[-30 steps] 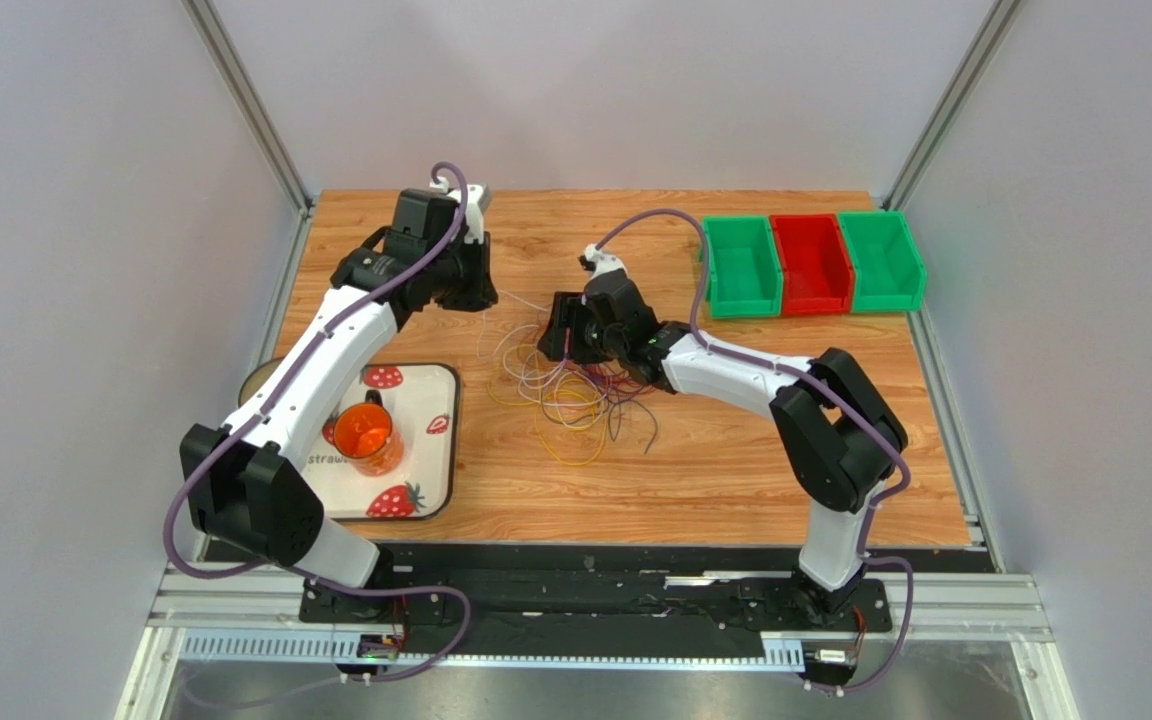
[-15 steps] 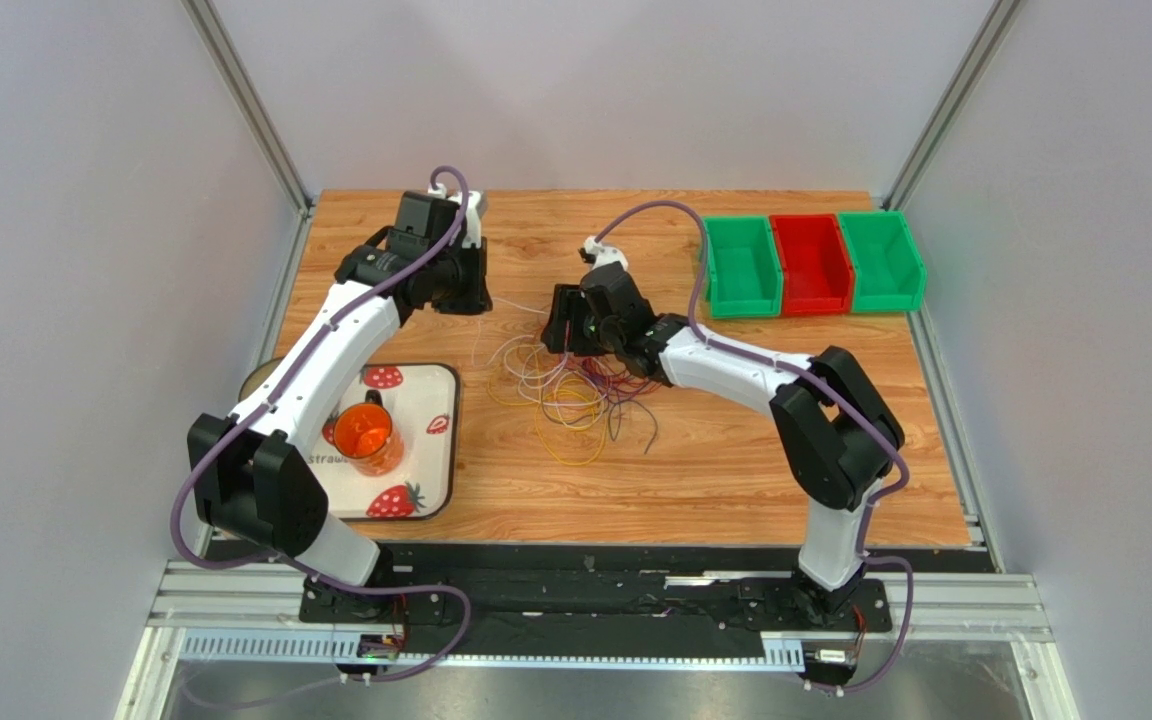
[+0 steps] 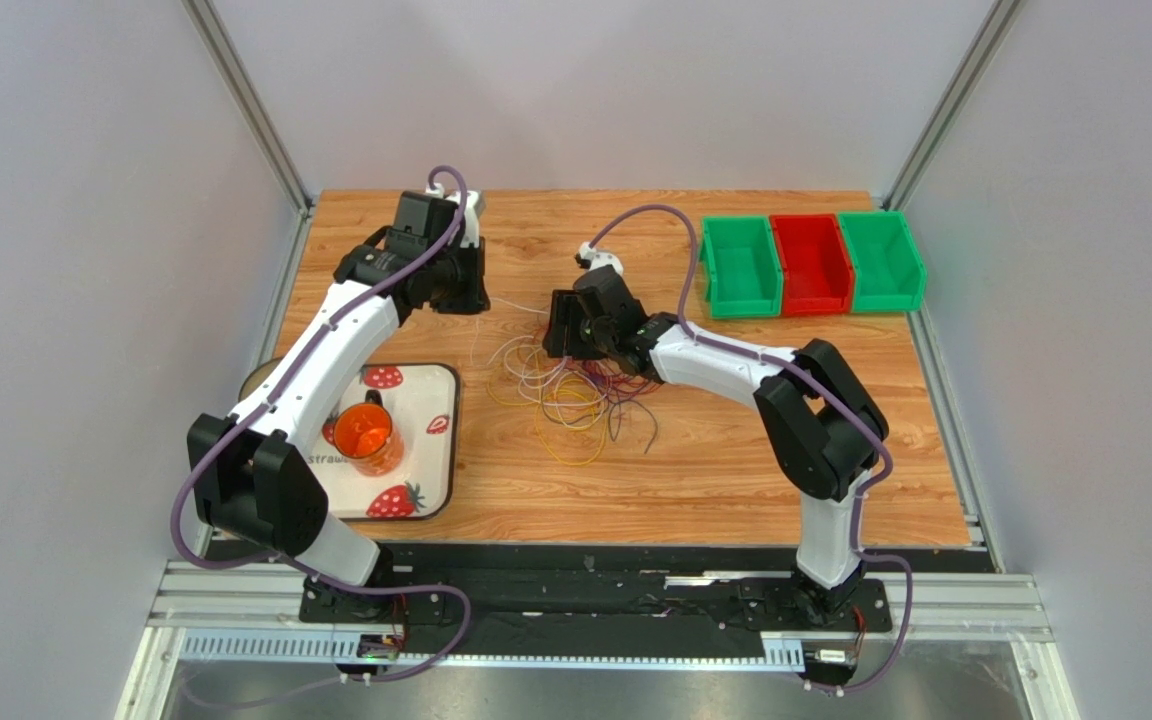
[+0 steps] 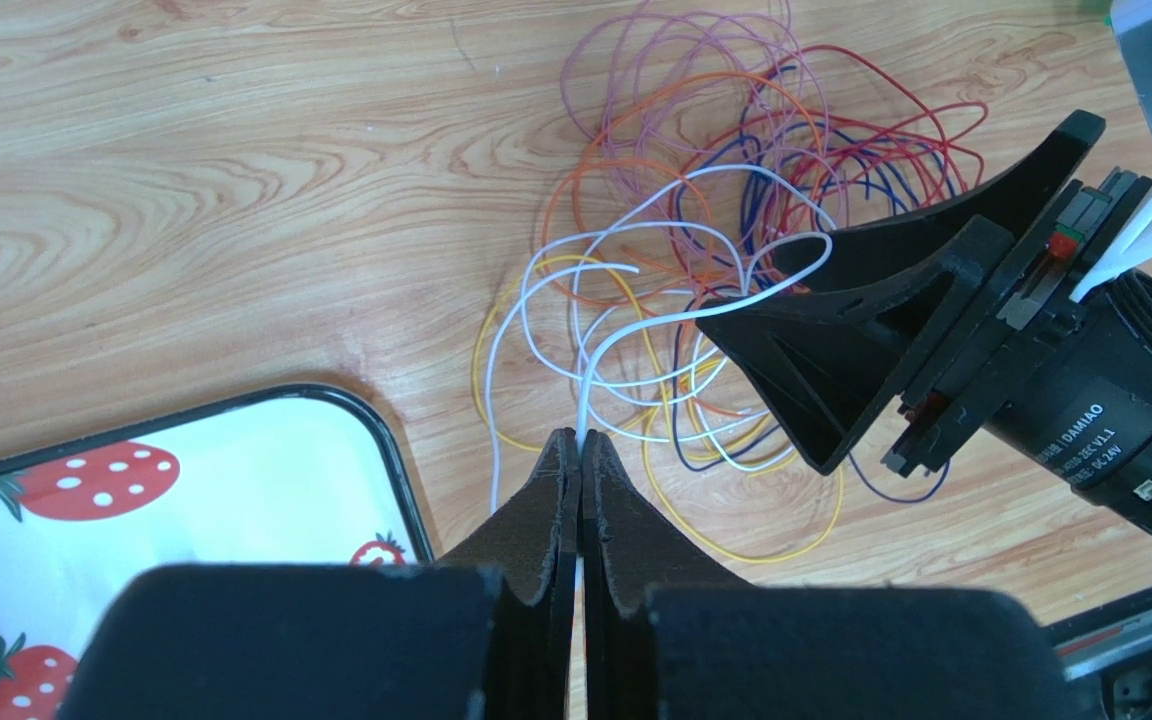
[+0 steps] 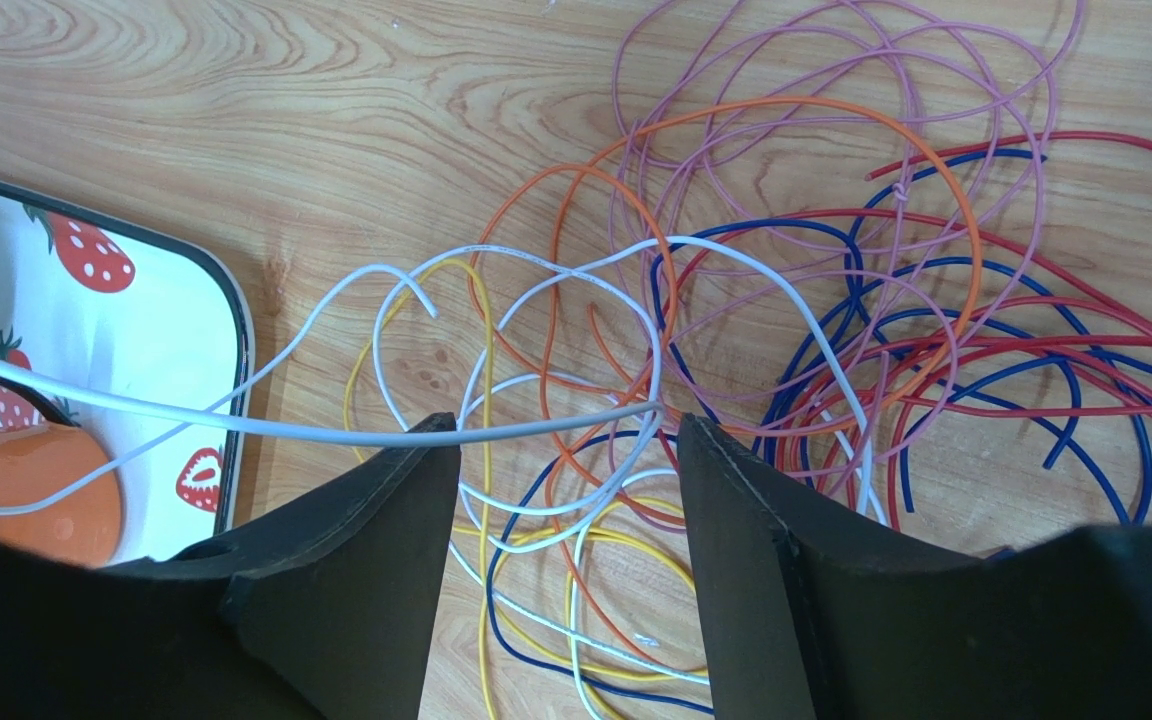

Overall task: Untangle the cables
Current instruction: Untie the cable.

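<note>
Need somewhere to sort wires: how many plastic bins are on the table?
3, in a row far right: left green bin, middle red bin, right green bin. None apparently hidden.

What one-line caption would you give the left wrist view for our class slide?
Left gripper pinches a white wire from the tangled cables; the open right gripper is close by.
</note>
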Motion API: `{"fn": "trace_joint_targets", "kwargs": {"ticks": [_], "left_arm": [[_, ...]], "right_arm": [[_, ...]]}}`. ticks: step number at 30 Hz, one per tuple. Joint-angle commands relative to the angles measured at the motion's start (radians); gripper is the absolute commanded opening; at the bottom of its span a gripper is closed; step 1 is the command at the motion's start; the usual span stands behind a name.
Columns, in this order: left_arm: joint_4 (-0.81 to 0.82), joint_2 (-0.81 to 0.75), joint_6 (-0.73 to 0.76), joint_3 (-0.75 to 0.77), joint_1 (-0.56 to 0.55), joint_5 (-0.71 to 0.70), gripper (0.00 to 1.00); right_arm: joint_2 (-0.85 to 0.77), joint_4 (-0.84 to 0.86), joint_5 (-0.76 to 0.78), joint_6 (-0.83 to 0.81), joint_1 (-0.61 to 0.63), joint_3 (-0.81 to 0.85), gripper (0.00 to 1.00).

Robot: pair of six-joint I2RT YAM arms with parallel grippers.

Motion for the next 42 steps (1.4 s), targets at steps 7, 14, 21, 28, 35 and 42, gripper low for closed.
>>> {"fn": "trace_joint_targets", "kwargs": {"ticks": [7, 14, 21, 28, 35, 42], "left_arm": [[0.0, -0.008, -0.011, 0.004, 0.009, 0.005, 0.0], [0.009, -0.01, -0.014, -0.001, 0.009, 0.012, 0.0], [0.011, -0.007, -0.017, -0.005, 0.009, 0.018, 0.0], [0.012, -0.011, -0.02, -0.01, 0.009, 0.02, 0.0], [0.006, -0.014, -0.023, -0.004, 0.009, 0.029, 0.0], [-0.006, -0.077, -0.061, 0.03, 0.009, 0.103, 0.0]], "right_arm": [[0.067, 0.025, -0.008, 0.014, -0.005, 0.056, 0.58], [0.101, 0.027, -0.018, 0.016, -0.005, 0.082, 0.51], [0.087, 0.036, -0.031, 0.019, -0.007, 0.075, 0.2], [0.113, 0.033, -0.054, 0.022, -0.007, 0.091, 0.0], [0.07, 0.028, -0.052, 0.024, -0.007, 0.082, 0.0], [-0.138, 0.004, -0.052, 0.002, -0.007, 0.046, 0.0]]}}
